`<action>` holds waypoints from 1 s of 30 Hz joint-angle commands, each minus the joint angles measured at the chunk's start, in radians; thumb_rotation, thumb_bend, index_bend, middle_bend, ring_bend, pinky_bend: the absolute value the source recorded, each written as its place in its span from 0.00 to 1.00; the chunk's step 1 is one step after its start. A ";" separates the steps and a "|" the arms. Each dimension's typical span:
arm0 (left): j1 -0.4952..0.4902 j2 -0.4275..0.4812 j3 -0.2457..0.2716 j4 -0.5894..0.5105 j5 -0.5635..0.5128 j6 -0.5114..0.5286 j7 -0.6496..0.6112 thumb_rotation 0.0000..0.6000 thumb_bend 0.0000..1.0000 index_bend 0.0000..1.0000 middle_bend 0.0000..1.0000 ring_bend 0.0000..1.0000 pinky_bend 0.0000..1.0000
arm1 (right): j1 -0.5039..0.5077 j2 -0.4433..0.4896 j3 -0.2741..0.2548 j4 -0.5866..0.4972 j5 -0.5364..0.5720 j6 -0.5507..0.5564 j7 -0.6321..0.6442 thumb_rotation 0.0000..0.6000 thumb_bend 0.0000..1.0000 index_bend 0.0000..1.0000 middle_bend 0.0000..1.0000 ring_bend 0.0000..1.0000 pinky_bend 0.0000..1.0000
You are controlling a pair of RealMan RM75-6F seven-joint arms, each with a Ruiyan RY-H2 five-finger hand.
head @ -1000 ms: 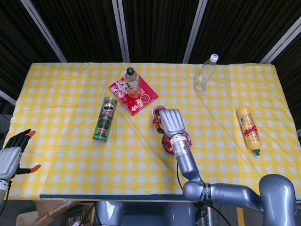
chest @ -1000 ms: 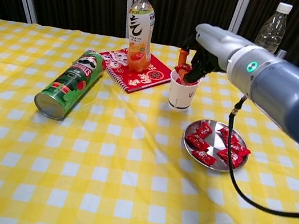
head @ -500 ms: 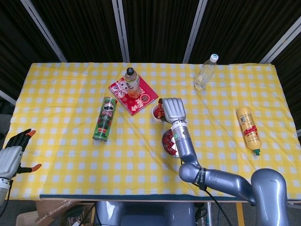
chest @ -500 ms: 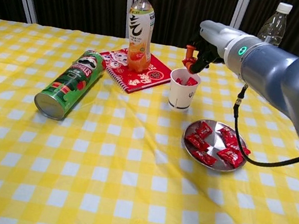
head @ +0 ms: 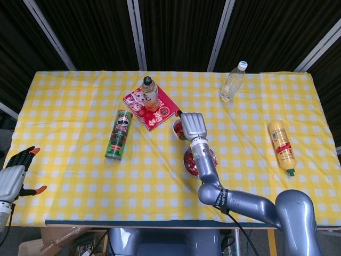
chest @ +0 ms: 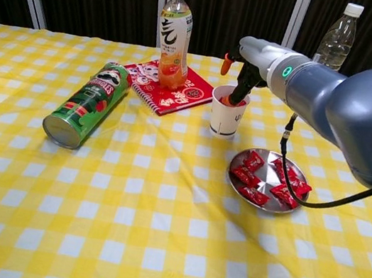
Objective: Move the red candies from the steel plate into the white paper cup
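Note:
The white paper cup (chest: pixel 225 119) stands at mid table with red candies (chest: pixel 231 101) showing at its mouth. My right hand (chest: pixel 248 65) hangs over it, fingers dipped down into the cup and thumb stuck out apart to the left. From the head view the hand (head: pixel 193 126) hides most of the cup (head: pixel 176 128). The steel plate (chest: pixel 270 155) lies just right of the cup, holding several red candies (chest: pixel 284 193). My left hand (head: pixel 14 177) is open off the table's near-left corner, holding nothing.
A green chips can (chest: pixel 88 102) lies on its side at the left. An orange drink bottle (chest: pixel 174 39) stands on a red notebook (chest: pixel 191 91) behind the cup. A clear water bottle (chest: pixel 336 37) stands at the back right, a yellow squeeze bottle (head: pixel 281 146) far right.
My right hand carried a red candy from the cup's rim over its mouth, then lowered its fingers into the cup with the thumb spread away. The left hand stayed still.

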 commanded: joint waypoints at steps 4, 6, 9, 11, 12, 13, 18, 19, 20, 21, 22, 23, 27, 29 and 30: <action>0.003 0.001 -0.002 -0.007 -0.006 0.007 0.002 1.00 0.03 0.00 0.00 0.00 0.00 | -0.024 0.048 -0.018 -0.106 -0.032 0.057 -0.011 1.00 0.32 0.31 0.82 0.91 0.92; 0.006 0.002 -0.002 -0.005 -0.009 0.008 -0.002 1.00 0.03 0.00 0.00 0.00 0.00 | -0.043 0.078 -0.033 -0.181 -0.039 0.088 -0.025 1.00 0.32 0.31 0.82 0.91 0.92; 0.009 0.002 -0.002 -0.001 -0.005 0.012 -0.008 1.00 0.03 0.00 0.00 0.00 0.00 | -0.082 0.129 -0.071 -0.314 -0.055 0.147 -0.056 1.00 0.32 0.31 0.82 0.91 0.92; 0.010 0.003 0.000 0.002 0.000 0.014 -0.010 1.00 0.03 0.00 0.00 0.00 0.00 | -0.107 0.158 -0.101 -0.393 -0.064 0.186 -0.076 1.00 0.32 0.31 0.82 0.91 0.92; 0.011 0.002 0.000 0.004 0.003 0.016 -0.011 1.00 0.03 0.00 0.00 0.00 0.00 | -0.123 0.174 -0.123 -0.438 -0.068 0.210 -0.091 1.00 0.32 0.31 0.82 0.91 0.92; 0.011 0.001 0.001 0.005 0.005 0.017 -0.012 1.00 0.03 0.00 0.00 0.00 0.00 | -0.134 0.183 -0.138 -0.466 -0.070 0.227 -0.100 1.00 0.32 0.31 0.82 0.91 0.92; 0.012 -0.001 -0.001 0.000 0.015 0.027 -0.001 1.00 0.03 0.00 0.00 0.00 0.00 | -0.195 0.207 -0.227 -0.565 -0.094 0.306 -0.126 1.00 0.32 0.27 0.82 0.91 0.92; 0.013 -0.001 0.000 0.000 0.016 0.031 0.002 1.00 0.03 0.00 0.00 0.00 0.00 | -0.207 0.202 -0.245 -0.566 -0.098 0.315 -0.124 1.00 0.32 0.27 0.82 0.91 0.92; 0.013 -0.002 -0.001 -0.001 0.019 0.033 0.004 1.00 0.03 0.00 0.00 0.00 0.00 | -0.214 0.198 -0.253 -0.565 -0.099 0.319 -0.122 1.00 0.32 0.25 0.82 0.91 0.92; 0.014 -0.004 -0.001 0.000 0.021 0.037 0.006 1.00 0.03 0.00 0.00 0.00 0.00 | -0.224 0.192 -0.264 -0.561 -0.092 0.321 -0.117 1.00 0.32 0.24 0.82 0.91 0.92; 0.014 -0.005 0.000 0.001 0.023 0.039 0.007 1.00 0.03 0.00 0.00 0.00 0.00 | -0.230 0.187 -0.270 -0.557 -0.086 0.320 -0.114 1.00 0.32 0.24 0.82 0.91 0.92; 0.015 -0.006 0.000 0.002 0.026 0.040 0.008 1.00 0.03 0.00 0.00 0.00 0.00 | -0.237 0.181 -0.278 -0.548 -0.078 0.318 -0.111 1.00 0.32 0.23 0.82 0.91 0.92; 0.019 -0.013 -0.002 0.015 0.044 0.062 0.006 1.00 0.03 0.00 0.00 0.00 0.00 | -0.256 0.162 -0.291 -0.511 -0.068 0.311 -0.095 1.00 0.32 0.23 0.82 0.91 0.92; 0.023 -0.021 -0.003 0.029 0.060 0.080 0.002 1.00 0.03 0.00 0.00 0.00 0.00 | -0.265 0.157 -0.291 -0.499 -0.062 0.308 -0.086 1.00 0.32 0.23 0.82 0.91 0.92; 0.025 -0.026 -0.004 0.040 0.072 0.092 -0.001 1.00 0.03 0.00 0.00 0.00 0.00 | -0.269 0.155 -0.292 -0.493 -0.059 0.306 -0.081 1.00 0.32 0.23 0.82 0.91 0.92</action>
